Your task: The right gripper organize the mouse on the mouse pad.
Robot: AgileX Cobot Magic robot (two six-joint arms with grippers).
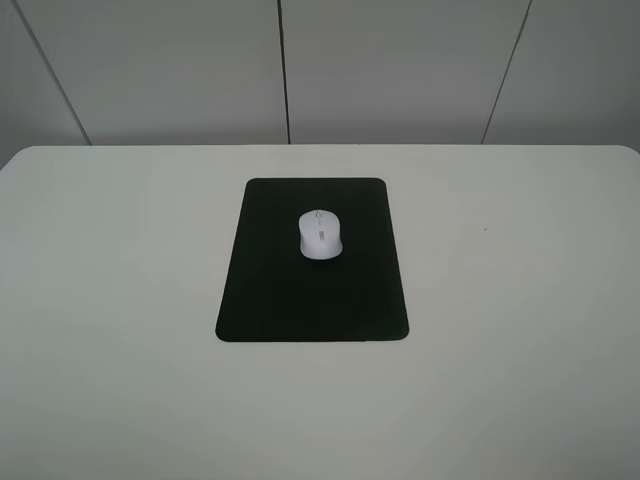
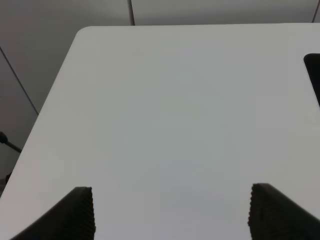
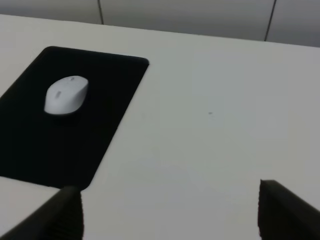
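Observation:
The white mouse (image 1: 320, 235) lies on the far half of the black mouse pad (image 1: 300, 300), near the pad's middle line, in the exterior high view. The right wrist view shows the mouse (image 3: 66, 95) on the pad (image 3: 50, 145), well away from my right gripper (image 3: 170, 202), which is open and empty above bare table to the pad's right. My left gripper (image 2: 171, 205) is open and empty over bare table to the left of the pad; only a corner of the pad (image 2: 314, 75) shows there. Neither arm appears in the exterior high view.
The white table (image 1: 520, 300) has rounded far corners and its far edge runs in front of a grey panelled wall (image 1: 400, 70). The table's left edge (image 2: 50, 115) shows in the left wrist view.

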